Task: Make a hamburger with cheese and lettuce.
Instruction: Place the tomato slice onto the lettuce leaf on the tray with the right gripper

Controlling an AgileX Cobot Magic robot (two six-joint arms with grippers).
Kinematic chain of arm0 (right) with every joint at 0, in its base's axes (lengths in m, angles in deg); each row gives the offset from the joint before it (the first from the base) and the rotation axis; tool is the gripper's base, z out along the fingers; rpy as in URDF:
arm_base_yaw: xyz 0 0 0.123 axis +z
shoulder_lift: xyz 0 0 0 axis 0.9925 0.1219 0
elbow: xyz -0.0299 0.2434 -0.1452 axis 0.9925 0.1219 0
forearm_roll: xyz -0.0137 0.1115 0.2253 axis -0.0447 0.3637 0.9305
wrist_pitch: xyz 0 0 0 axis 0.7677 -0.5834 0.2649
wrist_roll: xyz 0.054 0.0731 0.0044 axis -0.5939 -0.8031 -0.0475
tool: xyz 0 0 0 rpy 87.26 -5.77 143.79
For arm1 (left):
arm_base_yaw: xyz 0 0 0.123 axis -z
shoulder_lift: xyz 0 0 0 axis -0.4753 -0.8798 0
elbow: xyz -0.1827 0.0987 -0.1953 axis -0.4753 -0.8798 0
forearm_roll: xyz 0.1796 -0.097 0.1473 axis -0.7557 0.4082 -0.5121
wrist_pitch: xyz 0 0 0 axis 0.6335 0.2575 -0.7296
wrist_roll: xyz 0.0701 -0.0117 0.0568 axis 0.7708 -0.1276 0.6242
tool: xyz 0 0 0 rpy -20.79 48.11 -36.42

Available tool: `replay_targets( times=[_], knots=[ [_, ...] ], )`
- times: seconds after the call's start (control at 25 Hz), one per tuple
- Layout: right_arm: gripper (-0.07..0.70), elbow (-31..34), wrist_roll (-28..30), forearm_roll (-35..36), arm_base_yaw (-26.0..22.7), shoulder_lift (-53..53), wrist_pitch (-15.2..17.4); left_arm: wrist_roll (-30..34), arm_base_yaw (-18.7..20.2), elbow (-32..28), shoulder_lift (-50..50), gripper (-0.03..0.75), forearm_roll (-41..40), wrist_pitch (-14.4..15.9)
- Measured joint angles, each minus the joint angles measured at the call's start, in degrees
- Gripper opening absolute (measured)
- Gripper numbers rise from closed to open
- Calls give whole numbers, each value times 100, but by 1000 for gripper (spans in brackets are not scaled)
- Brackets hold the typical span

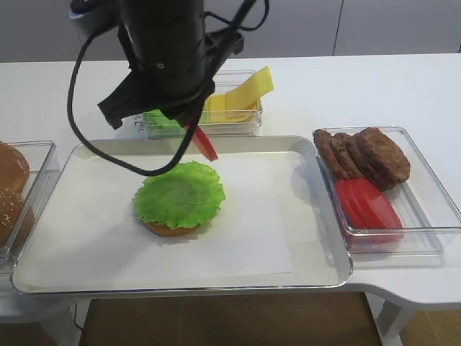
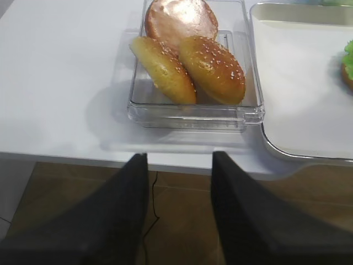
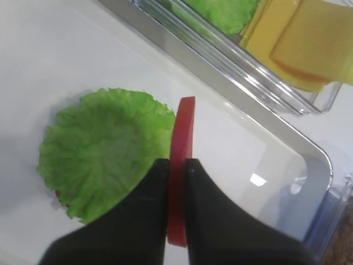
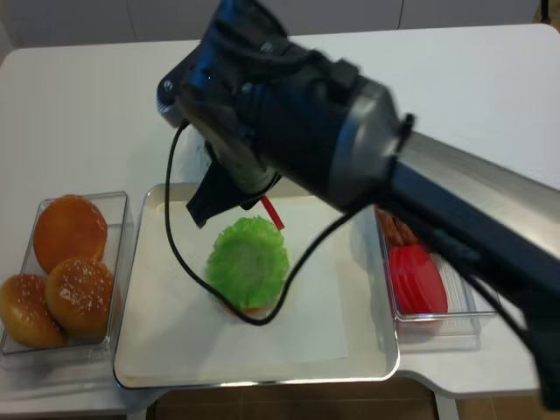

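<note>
The hamburger (image 1: 179,197) sits on the white paper in the tray: a tan bun base under a ruffled green lettuce leaf (image 3: 102,149); it also shows in the realsense view (image 4: 248,262). My right gripper (image 3: 176,163) is shut on a red tomato slice (image 3: 181,165), held edge-on just above and behind the lettuce (image 1: 204,143). The cheese (image 1: 241,97) is yellow slices in a clear box behind the tray, also in the right wrist view (image 3: 309,41). My left gripper (image 2: 179,157) is open and empty, over the table's front edge before the bun box.
A metal tray (image 1: 317,274) holds the paper. A clear box of bun halves (image 2: 187,61) stands at the left. A clear box at the right holds brown patties (image 1: 364,155) and tomato slices (image 1: 367,204). Spare lettuce (image 1: 162,121) lies beside the cheese.
</note>
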Motion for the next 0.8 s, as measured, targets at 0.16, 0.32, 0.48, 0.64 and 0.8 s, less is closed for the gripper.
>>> replay_targets(
  times=[0.16,0.32,0.48,0.64,0.8],
  knots=[
    [49,-56,50,86,0,290,0,0,0,0,0,286,0,0],
    [49,-56,107,174,0,426,0,0,0,0,0,286,0,0],
    [49,-56,140,297,0,421,0,0,0,0,0,286,0,0],
    [49,-56,180,370,0,430,0,0,0,0,0,286,0,0],
    [49,-56,274,383,0,506,0,0,0,0,0,286,0,0]
  ],
)
